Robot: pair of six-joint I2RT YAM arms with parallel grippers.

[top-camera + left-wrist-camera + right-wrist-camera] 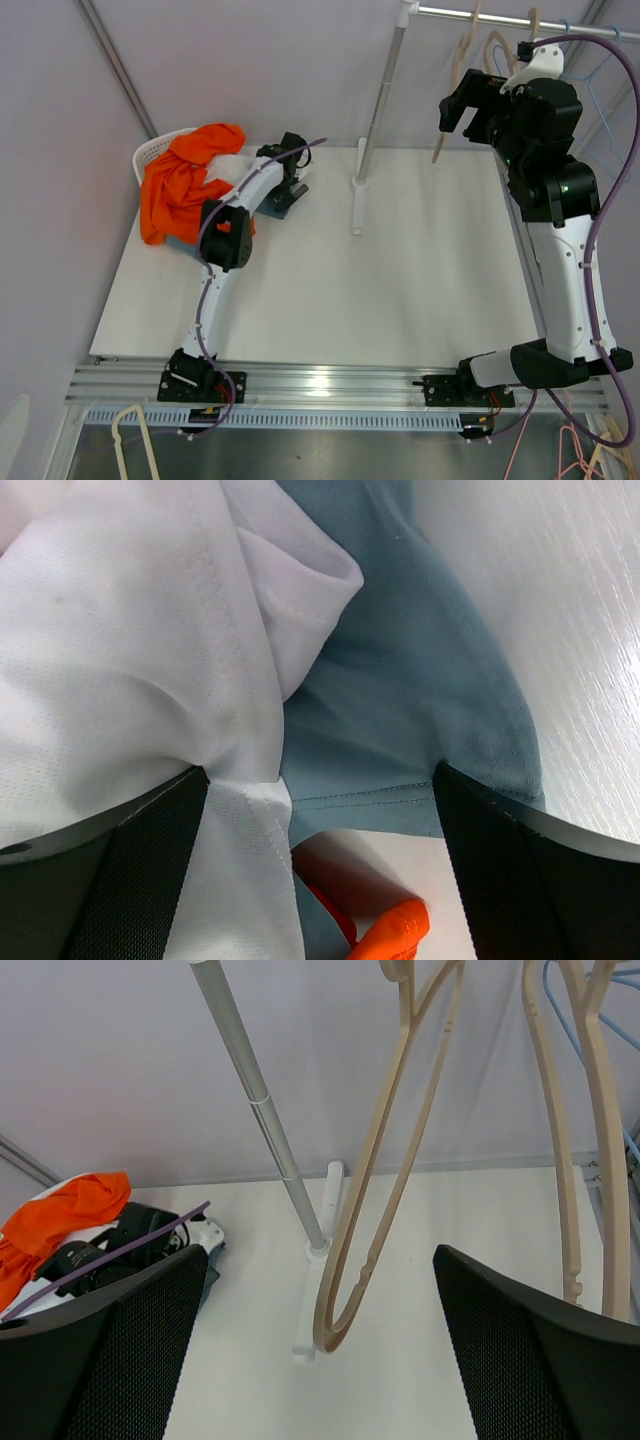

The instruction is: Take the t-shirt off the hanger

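A grey-blue t-shirt (pixel 400 700) lies crumpled on the table beside a white garment (pixel 130 650); in the top view it (pixel 281 204) shows just under my left gripper (pixel 290 172). My left gripper (pixel 320 865) hangs open right over the cloth, and the white fabric brushes its left finger (pixel 120 880). A bare beige hanger (pixel 385 1150) hangs from the rail (pixel 500 14) with no cloth on it. My right gripper (pixel 320 1350) is raised in front of that hanger (pixel 458 60), open and holding nothing; the top view shows this gripper (pixel 465 108) up near the rail.
An orange garment (pixel 185 185) drapes over a white basket (pixel 150 152) at the back left. The rack's pole (pixel 375 100) stands mid-table on a white foot (pixel 357 205). A second beige hanger (pixel 590 1110) and a blue one (pixel 560 980) hang to the right.
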